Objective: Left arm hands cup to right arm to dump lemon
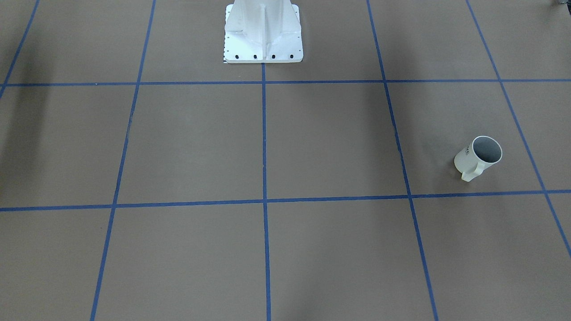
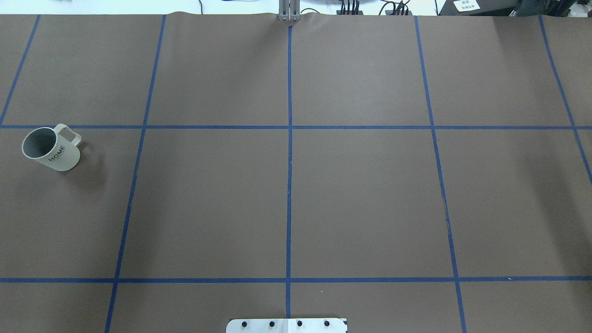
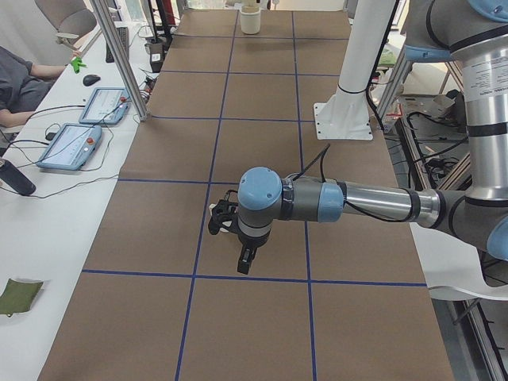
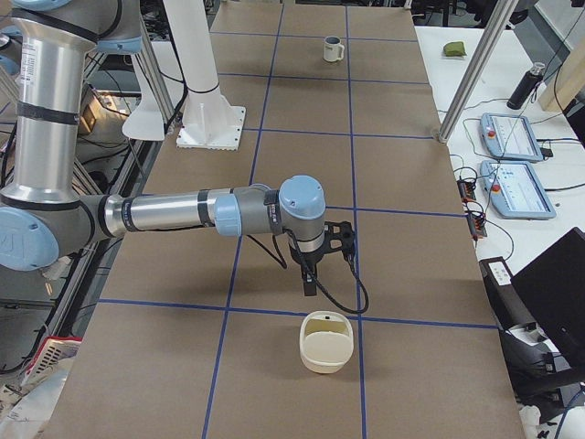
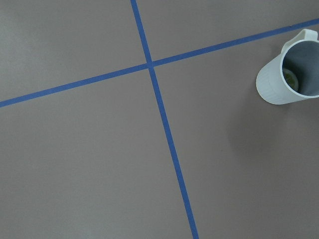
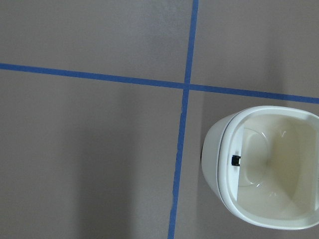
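The white "HOME" cup (image 2: 51, 148) stands upright on the brown table at the robot's left; it also shows in the front view (image 1: 478, 157) and far off in the right side view (image 4: 334, 48). In the left wrist view the cup (image 5: 289, 74) is at the upper right edge, with something yellowish (image 5: 289, 77) inside. The left gripper (image 3: 244, 260) hangs above the table; the cup is mostly hidden in the left side view. The right gripper (image 4: 309, 283) hangs just beyond a cream bin (image 4: 326, 341). I cannot tell whether either gripper is open or shut. Neither touches the cup.
The cream bin (image 6: 219, 149) sits at the robot's right end, and far off in the left side view (image 3: 251, 20). The white pedestal (image 1: 263, 33) stands at the table's robot side. Blue tape lines grid the table. Tablets (image 3: 79, 135) and a person (image 3: 20, 83) are at a side table.
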You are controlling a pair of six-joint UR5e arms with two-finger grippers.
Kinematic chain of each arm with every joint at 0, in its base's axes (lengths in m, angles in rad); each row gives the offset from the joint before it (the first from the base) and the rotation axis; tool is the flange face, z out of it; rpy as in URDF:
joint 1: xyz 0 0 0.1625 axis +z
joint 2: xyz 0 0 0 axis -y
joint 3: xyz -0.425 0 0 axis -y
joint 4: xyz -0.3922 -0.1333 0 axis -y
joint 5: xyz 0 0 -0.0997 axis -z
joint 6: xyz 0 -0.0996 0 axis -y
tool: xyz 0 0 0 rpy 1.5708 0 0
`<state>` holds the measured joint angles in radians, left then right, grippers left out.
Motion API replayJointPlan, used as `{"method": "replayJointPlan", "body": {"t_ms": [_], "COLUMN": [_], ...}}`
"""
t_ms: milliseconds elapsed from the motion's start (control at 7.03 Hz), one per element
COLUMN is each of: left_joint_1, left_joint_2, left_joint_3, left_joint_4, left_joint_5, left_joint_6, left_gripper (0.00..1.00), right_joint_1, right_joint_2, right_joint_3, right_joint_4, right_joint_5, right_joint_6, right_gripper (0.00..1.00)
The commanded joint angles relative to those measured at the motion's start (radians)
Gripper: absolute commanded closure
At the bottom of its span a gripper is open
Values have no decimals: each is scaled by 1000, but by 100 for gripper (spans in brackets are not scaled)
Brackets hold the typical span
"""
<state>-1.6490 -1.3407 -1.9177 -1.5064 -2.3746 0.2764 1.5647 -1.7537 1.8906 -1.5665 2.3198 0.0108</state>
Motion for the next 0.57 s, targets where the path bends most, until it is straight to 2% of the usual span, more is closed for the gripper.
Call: {"method": "replayJointPlan", "body": {"t_ms": [0,427], "left_joint_1": [0,2], "left_joint_2": [-2,-40], "left_joint_3": [2,-3], "left_joint_4": [0,-5], "left_joint_5": [0,0], "left_joint_6": [0,0], "left_gripper": [0,0], "right_joint_1": [0,-24], "right_joint_2": [0,5], "right_joint_3": [1,2], "right_joint_4": [8,112], "right_joint_5": [-2,9], "right_joint_6": [0,8], "right_gripper": [0,0]}}
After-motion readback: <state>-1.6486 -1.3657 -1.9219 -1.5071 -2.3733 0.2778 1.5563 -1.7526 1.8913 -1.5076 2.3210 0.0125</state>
